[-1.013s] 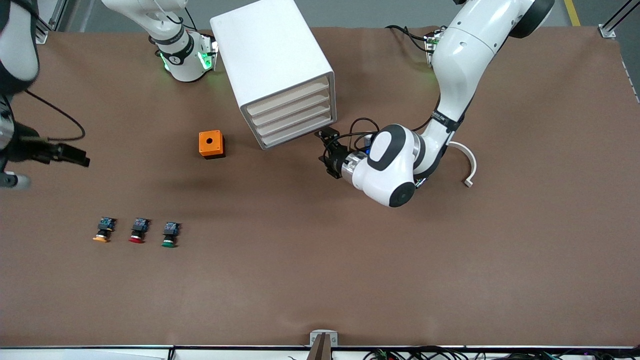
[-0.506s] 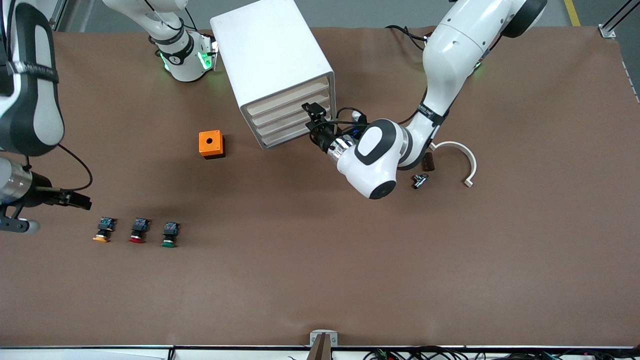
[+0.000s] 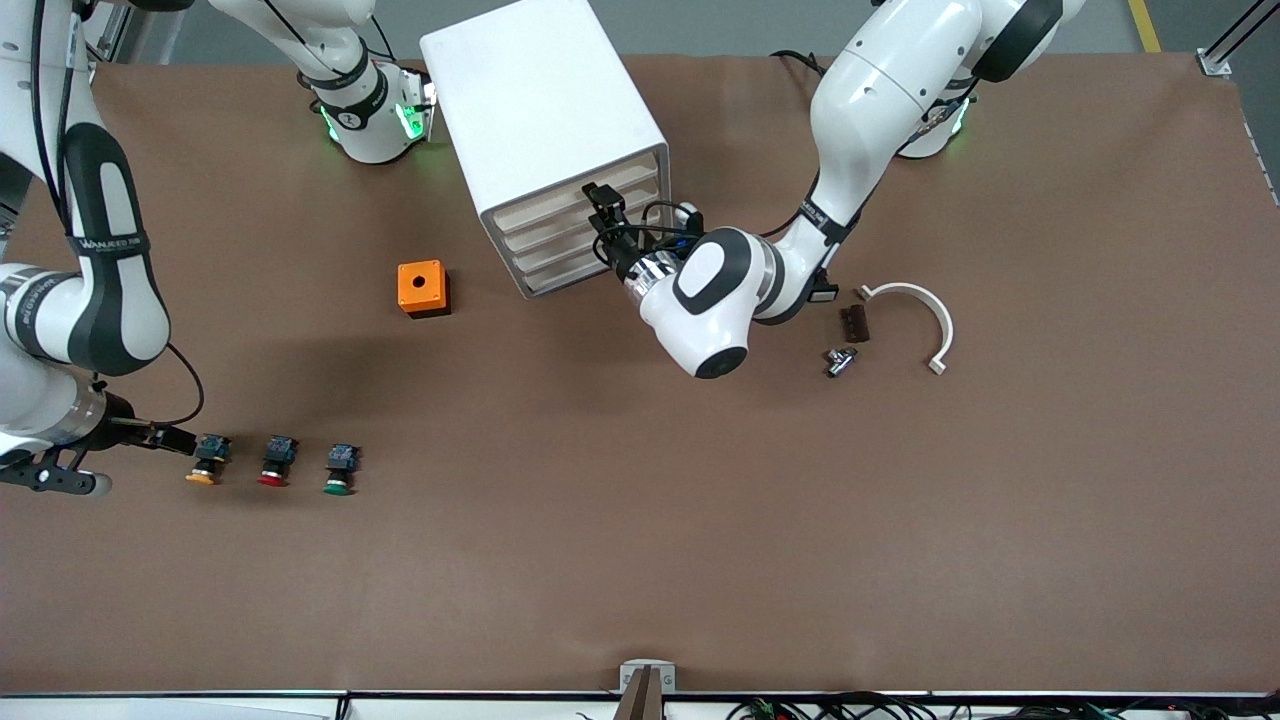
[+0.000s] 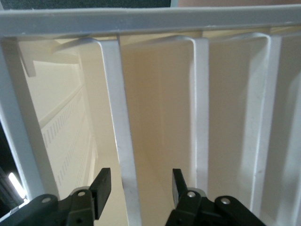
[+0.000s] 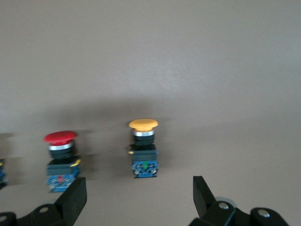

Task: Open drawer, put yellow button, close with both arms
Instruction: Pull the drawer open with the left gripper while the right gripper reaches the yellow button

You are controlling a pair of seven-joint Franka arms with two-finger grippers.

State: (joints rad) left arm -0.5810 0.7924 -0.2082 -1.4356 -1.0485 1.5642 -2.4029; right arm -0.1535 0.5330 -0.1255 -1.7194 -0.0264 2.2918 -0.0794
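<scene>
1. The yellow button (image 3: 204,461) is a small push-button with a yellow-orange mushroom cap, a black body and a blue rear block; it lies on its side on the brown tabletop (image 3: 640,520), cap toward the front camera.
2. It is the end one of a row of three, at the right arm's end of the tabletop, with the red button (image 3: 275,461) just beside it and the green button (image 3: 340,469) after that.
3. The right gripper (image 5: 136,197) is still well above the tabletop, coming down toward the button, its fingers (image 5: 75,197) spread wide and holding nothing; in the right wrist view the yellow button (image 5: 143,148) sits centred between them, not touched.
4. The white cabinet (image 3: 545,130) stands near the robots' bases, its four cream drawer fronts facing the front camera at a slant.
5. The drawer (image 3: 580,190), the uppermost, sits flush with the other three.
6. The left gripper (image 3: 603,205) is right at the drawer fronts, fingers (image 4: 101,186) parted either side of a white front edge (image 4: 122,141) and not clamped on it.
7. An orange box (image 3: 423,288) with a round hole on top sits beside the cabinet, toward the right arm's end.
</scene>
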